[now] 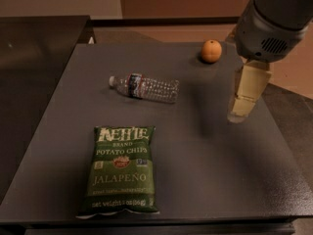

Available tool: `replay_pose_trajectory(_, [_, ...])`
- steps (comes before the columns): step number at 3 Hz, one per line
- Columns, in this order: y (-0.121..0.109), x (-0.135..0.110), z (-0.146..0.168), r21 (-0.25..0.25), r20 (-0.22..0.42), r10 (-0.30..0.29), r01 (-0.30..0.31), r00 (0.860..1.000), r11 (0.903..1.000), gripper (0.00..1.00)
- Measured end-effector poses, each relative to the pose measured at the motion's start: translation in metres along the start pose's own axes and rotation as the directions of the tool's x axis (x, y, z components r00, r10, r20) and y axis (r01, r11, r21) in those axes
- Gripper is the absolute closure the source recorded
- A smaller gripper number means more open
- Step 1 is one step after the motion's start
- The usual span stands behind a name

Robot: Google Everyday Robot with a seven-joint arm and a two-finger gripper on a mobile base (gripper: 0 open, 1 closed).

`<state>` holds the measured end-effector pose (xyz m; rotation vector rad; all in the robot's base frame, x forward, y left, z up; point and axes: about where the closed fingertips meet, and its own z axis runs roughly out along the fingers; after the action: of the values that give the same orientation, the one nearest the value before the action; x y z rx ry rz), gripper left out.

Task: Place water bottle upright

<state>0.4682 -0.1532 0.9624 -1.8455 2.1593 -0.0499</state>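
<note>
The water bottle point(145, 87) lies on its side on the dark table point(205, 151), a little behind the middle. It is clear and ribbed, with its white cap pointing left and a dark label band with red near the neck. My gripper point(243, 101) hangs from the grey arm housing point(274, 18) over the right side of the table. It is to the right of the bottle, well apart from it, and holds nothing that I can see.
An orange point(211, 51) sits at the back right of the table, just behind and left of the gripper. A green bag of Kettle jalapeño chips point(120, 169) lies flat at the front left. A dark counter point(34, 48) adjoins the table on the left.
</note>
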Motion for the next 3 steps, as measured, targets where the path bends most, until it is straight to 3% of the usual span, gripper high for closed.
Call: replay_pose_trajectory(3, [-0.04, -0.057, 0.047, -0.046, 0.0, 0.067, -0.067, 0.998, 0.9967, 0.0])
